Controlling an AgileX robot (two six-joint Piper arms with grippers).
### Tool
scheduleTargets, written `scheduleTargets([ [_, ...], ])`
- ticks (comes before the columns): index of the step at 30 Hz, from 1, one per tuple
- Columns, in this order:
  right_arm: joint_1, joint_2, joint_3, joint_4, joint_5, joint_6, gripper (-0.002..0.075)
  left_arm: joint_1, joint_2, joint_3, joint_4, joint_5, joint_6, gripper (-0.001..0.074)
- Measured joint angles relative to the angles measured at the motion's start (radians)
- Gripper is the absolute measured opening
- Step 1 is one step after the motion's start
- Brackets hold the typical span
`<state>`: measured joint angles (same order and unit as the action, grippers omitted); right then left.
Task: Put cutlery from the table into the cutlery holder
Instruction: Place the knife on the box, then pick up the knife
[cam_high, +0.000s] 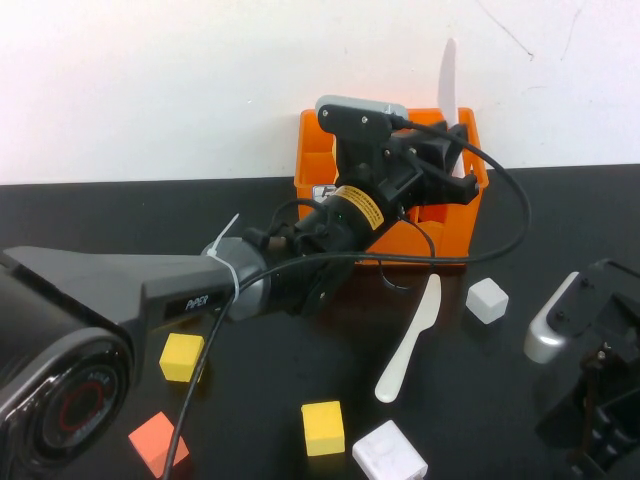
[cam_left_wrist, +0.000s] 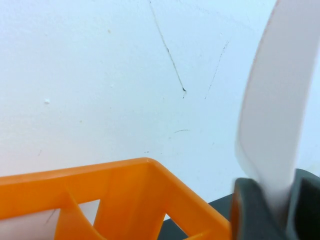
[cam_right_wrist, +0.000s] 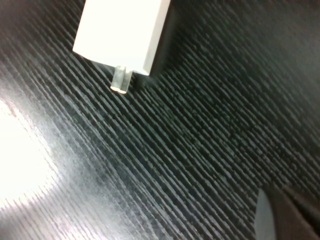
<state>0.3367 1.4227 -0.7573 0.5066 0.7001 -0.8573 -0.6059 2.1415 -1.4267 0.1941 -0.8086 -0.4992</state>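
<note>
My left gripper (cam_high: 452, 150) reaches over the orange cutlery holder (cam_high: 320, 150) at the back of the table. It is opening around a white plastic knife (cam_high: 450, 80), upright with the blade pointing up above the holder's right end. In the left wrist view the knife (cam_left_wrist: 272, 100) stands between the dark grey fingers (cam_left_wrist: 250, 210), beside the holder's rim (cam_left_wrist: 125, 175). A second white plastic knife (cam_high: 410, 340) lies flat on the black table in front of the holder. My right gripper (cam_high: 592, 300) hovers at the right edge of the table, away from the cutlery.
Blocks lie about the table: a white one (cam_high: 487, 300) near the right gripper, also in the right wrist view (cam_right_wrist: 122, 35), another white (cam_high: 390, 452), two yellow (cam_high: 182, 356) (cam_high: 323, 427) and an orange-red one (cam_high: 158, 440). A white wall stands behind the holder.
</note>
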Motion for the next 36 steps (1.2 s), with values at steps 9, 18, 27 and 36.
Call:
scheduleTargets([
  [9, 0.0, 0.0, 0.0, 0.023, -0.007, 0.002, -0.0002, 0.012, -0.005, 0.0, 0.022, -0.015, -0.032, 0.0411],
  [18, 0.0, 0.0, -0.004, 0.042, -0.088, 0.006, -0.0002, 0.088, -0.272, 0.0, 0.213, 0.201, -0.042, 0.0029],
  [27, 0.0, 0.036, -0.11, 0.085, -0.064, 0.057, -0.0002, 0.096, -0.661, 0.0, 0.393, 0.947, -0.053, 0.0001],
  [36, 0.108, 0.272, -0.335, 0.195, 0.021, -0.017, -0.0002, 0.109, -0.978, 0.273, 0.335, 1.346, -0.087, 0.0],
])
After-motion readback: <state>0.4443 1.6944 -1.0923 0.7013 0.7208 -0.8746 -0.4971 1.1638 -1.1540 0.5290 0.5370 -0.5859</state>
